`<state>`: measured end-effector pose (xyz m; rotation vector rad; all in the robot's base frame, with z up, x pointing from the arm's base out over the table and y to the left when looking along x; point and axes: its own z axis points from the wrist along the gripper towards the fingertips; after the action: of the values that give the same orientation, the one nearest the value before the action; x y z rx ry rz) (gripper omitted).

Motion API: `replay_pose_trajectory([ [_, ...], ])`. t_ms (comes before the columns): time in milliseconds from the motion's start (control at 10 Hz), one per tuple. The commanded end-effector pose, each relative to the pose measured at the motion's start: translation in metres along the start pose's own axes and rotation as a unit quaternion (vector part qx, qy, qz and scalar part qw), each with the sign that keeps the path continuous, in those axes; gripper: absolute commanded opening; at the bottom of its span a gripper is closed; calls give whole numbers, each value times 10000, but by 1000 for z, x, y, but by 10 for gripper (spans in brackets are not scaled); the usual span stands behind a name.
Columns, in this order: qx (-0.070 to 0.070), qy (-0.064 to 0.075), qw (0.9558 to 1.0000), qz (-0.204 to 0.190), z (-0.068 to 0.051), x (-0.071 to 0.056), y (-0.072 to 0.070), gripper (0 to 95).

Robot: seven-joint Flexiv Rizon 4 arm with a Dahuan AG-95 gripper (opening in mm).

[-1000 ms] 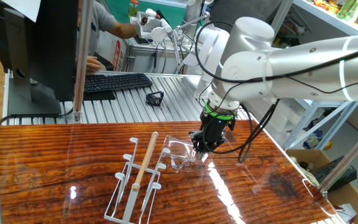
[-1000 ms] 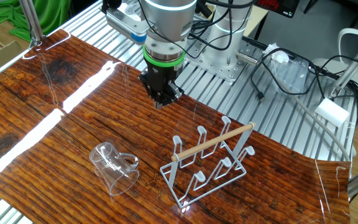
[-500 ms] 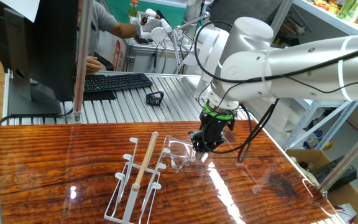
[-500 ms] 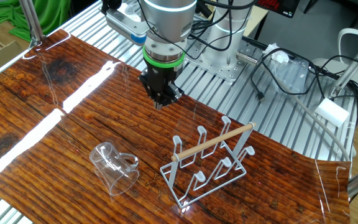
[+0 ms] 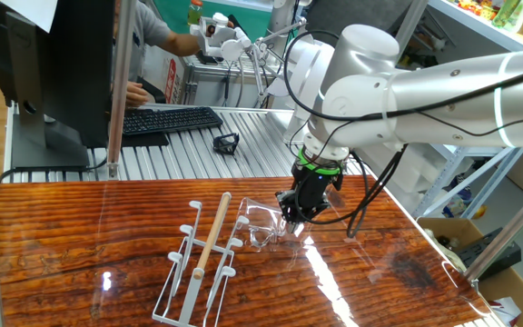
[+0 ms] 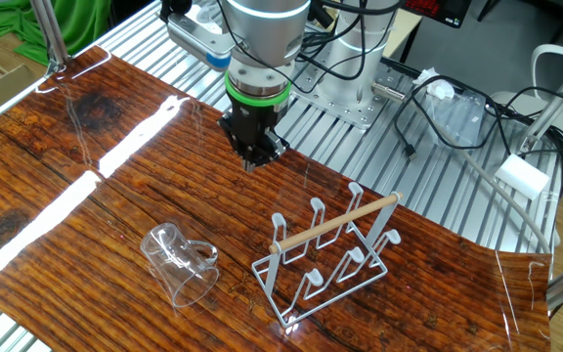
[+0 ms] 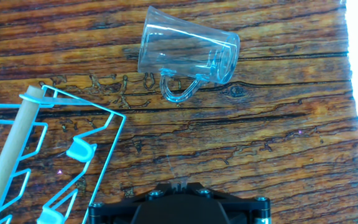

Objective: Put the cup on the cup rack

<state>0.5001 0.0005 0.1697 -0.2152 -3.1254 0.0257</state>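
Bench (image 6: 86, 225): dark wood-grain top carrying all items.

Cup rack (image 6: 325, 249): white wire, slanted pegs, light wooden handle bar; stands beside the claw, apart from it.

Cup (image 6: 179, 262): clear glass with handle, lying on its side on the bench, ahead of the claw, untouched, just beside the rack.

Claw (image 6: 253, 156): black, empty, raised above the bench; fingers appear pressed together.

Robotics lab: behind the gripper (image 5: 293, 215), a slatted aluminium bench (image 5: 243, 145) carries a keyboard (image 5: 169, 119) and monitor (image 5: 57, 64); cables (image 6: 457, 117) lie beside the arm's base.
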Motion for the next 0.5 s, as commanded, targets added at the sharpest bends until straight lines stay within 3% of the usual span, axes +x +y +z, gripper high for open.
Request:
replay_pose_trajectory([
  [100,1,0,10000,13,0,0,0,0],
  [500,-4,18,10000,-54,0,0,0,0],
])
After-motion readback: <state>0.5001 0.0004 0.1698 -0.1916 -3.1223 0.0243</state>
